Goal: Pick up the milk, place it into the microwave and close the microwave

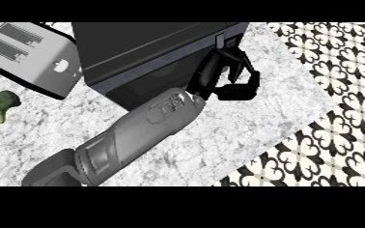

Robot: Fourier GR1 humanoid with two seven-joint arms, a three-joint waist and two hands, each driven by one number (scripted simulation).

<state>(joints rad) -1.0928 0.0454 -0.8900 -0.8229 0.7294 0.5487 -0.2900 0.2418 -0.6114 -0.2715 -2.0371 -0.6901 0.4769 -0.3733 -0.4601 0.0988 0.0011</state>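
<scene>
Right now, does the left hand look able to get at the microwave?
Likely yes: the left hand, fingers curled, sits right at the microwave's right-hand corner, and nothing shows between the two.

Grey smooth forearm (128, 135), black jointed hand (231, 79)

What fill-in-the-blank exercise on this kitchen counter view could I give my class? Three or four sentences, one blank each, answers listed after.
1. The black hand is at the front right corner of the ____ microwave.
2. The silver toaster lies to the microwave's ____.
3. A small ____ item shows at the view's left edge.
4. The counter top has a ____ pattern.

Answers: black; left; green; marble
</scene>
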